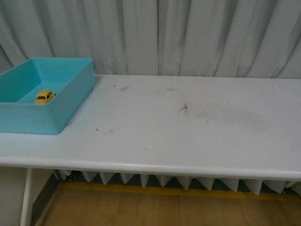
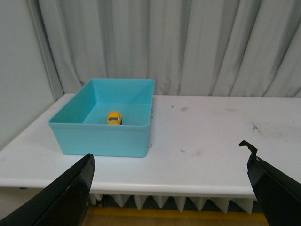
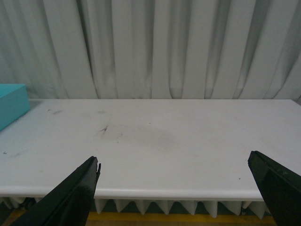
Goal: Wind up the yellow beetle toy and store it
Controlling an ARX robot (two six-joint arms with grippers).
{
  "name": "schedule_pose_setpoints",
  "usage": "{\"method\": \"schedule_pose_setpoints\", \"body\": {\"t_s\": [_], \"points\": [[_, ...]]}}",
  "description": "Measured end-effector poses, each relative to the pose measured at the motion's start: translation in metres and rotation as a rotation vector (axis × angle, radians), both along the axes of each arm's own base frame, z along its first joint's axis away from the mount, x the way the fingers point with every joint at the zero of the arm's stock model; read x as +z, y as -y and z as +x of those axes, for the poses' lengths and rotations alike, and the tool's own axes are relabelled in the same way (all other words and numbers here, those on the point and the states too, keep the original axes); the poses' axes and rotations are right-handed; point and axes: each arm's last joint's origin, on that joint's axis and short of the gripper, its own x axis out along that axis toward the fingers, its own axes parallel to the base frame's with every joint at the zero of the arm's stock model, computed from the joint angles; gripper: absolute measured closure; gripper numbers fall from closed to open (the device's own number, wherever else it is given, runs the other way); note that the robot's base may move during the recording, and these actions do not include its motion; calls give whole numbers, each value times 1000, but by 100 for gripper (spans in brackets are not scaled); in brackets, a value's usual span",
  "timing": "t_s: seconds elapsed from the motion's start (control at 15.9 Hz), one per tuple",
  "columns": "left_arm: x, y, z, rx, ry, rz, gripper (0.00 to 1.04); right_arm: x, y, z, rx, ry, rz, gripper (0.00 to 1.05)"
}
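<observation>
On far left of white bench (image 1: 188, 136), small glossy yellow beetle toy car (image 1: 45, 97) sits inside open turquoise plastic bin (image 1: 75, 94), on bin floor, apart from walls. Left wrist view: toy (image 2: 114, 117) ahead of left end effector (image 2: 169, 181), slightly left of centre, long axis roughly along view line. Left end effector jaws spread wide, empty. Right end effector (image 3: 174, 188) likewise wide apart, empty, facing bare bench; only bin corner in its view. Left arm judged nearer. Toy already in bin; winding state unknowable.

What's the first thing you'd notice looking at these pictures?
The bright teal bin at the table's left end jumps out, with the little yellow beetle toy sitting inside on its floor. The rest of the white table just shows dark smudges. Both the left pincer and right pincer hang wide open, holding nothing.
</observation>
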Motion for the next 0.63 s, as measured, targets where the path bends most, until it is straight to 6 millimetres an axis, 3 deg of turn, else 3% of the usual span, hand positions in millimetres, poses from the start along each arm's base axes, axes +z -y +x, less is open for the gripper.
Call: {"method": "schedule_pose_setpoints", "body": {"t_s": [0.63], "points": [[0,0,0,-2,4,0,7,0,0,0,-2,4,0,6]]}}
